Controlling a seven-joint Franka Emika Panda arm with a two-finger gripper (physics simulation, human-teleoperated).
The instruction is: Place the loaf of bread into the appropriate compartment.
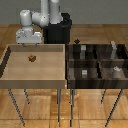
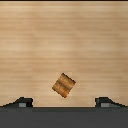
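The loaf of bread [image 1: 32, 57] is a tiny golden-brown cube lying on the floor of the light tan tray [image 1: 10, 75], toward its back. In the wrist view the loaf [image 2: 64, 85] sits turned at an angle on the pale wood, between and just ahead of the two fingertips [image 2: 22, 102]. My gripper [image 1: 30, 45] [image 2: 64, 102] hangs open and empty above the tray's back part, over the loaf and apart from it. The dark four-cell bin [image 1: 95, 62] stands at the exterior view's right; nothing golden-brown shows in its cells.
Small pale grey blocks sit in the bin's cells, such as one at the back [image 1: 83, 49] and one at the front [image 1: 116, 70]. The robot's black base [image 1: 59, 31] stands behind the tray. Both containers rest on thin metal legs above a wooden floor.
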